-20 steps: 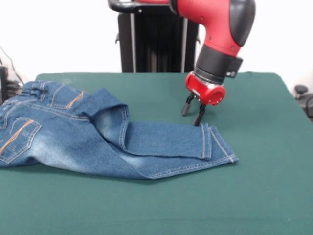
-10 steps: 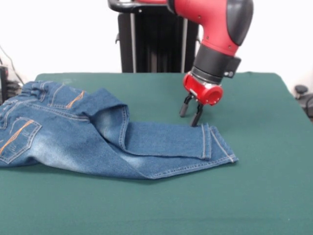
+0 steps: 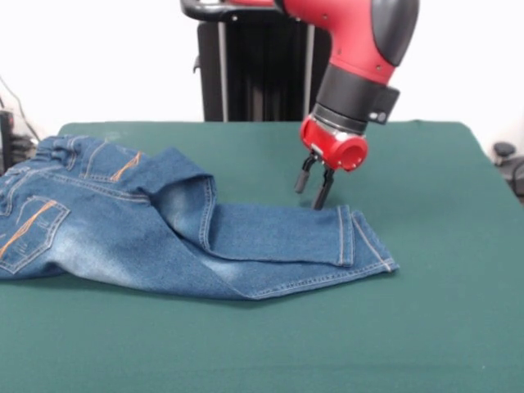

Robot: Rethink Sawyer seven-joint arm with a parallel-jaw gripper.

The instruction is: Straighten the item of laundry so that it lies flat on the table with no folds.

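The item of laundry [image 3: 164,233], a small pair of blue jeans with orange-stitched pockets, lies across the left and middle of the green table [image 3: 426,311]. One leg is folded over the other, and both hems end near the centre right. My gripper [image 3: 312,189] hangs just above the table behind the upper leg's hem, close to the cloth but apart from it. Its two black fingers stand a little apart with nothing between them.
The waistband end of the jeans reaches the table's left edge. Dark objects sit off the table at the far left [image 3: 10,139] and far right [image 3: 508,160].
The gripper has risen slightly and shifted left along the hem's far side. The jeans have not moved.
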